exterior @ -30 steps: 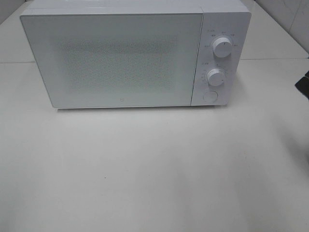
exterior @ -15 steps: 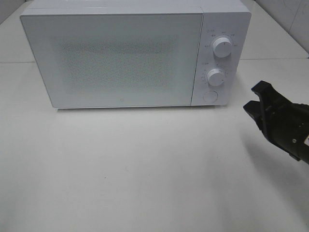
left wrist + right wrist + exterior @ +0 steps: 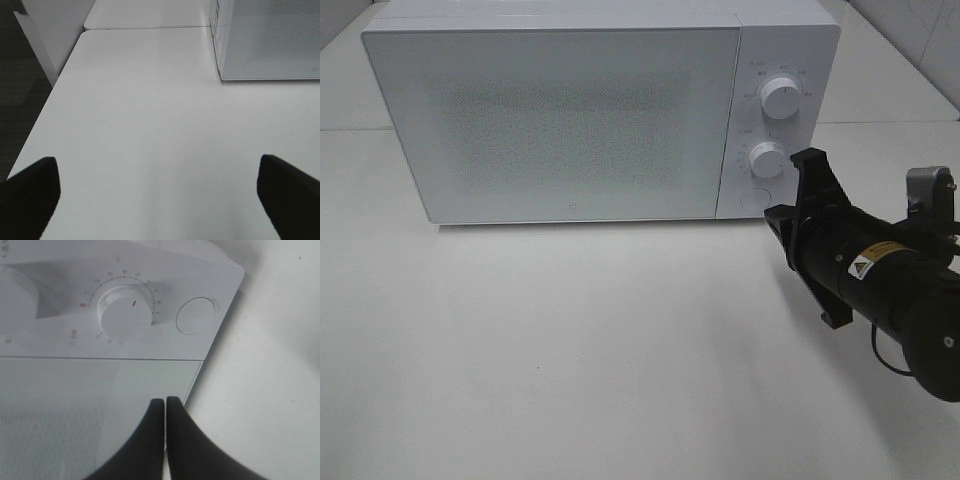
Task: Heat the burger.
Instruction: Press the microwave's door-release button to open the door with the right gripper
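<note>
The burger is not in view in any frame. The white microwave [image 3: 560, 120] stands at the back of the table with its door closed. My right gripper [image 3: 788, 195] is shut and empty, with its tips close to the control panel's lower right, next to the round button [image 3: 754, 198]. In the right wrist view the shut fingertips [image 3: 165, 402] sit by the door's edge, below the lower knob [image 3: 125, 315] and the round button [image 3: 195, 316]. My left gripper [image 3: 160, 200] is open and empty above bare table, to the left of the microwave [image 3: 270, 40].
The upper knob [image 3: 780, 98] and the lower knob [image 3: 768, 160] are on the panel. The white table [image 3: 570, 350] spreads in front of the microwave. Its left edge [image 3: 45, 110] drops to a dark floor. A white wall panel [image 3: 55, 30] stands beyond that edge.
My right arm has come in from the right edge and moved left and toward the microwave's control panel. The microwave has not moved.
</note>
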